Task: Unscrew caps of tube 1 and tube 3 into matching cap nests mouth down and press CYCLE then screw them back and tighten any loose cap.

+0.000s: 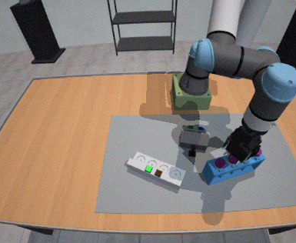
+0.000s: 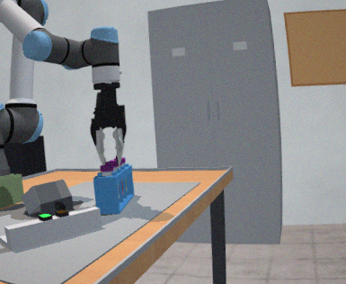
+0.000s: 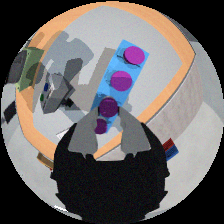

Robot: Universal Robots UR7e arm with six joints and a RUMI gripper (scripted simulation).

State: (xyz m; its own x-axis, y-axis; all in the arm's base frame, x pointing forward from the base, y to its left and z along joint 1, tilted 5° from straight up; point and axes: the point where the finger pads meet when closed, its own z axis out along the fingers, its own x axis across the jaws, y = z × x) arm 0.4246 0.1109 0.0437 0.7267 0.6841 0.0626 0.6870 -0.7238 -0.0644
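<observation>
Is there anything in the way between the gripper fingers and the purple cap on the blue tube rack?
Nothing visible. The gripper is shut on a purple cap in the blue rack.

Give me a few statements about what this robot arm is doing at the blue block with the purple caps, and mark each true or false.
1. The gripper is shut on a purple cap at the blue block. True.
2. The white tray has a green light lit. True.
3. All four purple caps lie in the white tray. False: the tray's round nests look bare, and the caps in view sit on top of the blue block.
4. The gripper is pressing a key on the grey box. False: it hangs over the blue block, apart from the box.
5. The arm stands on a green base on the table. True.
</observation>
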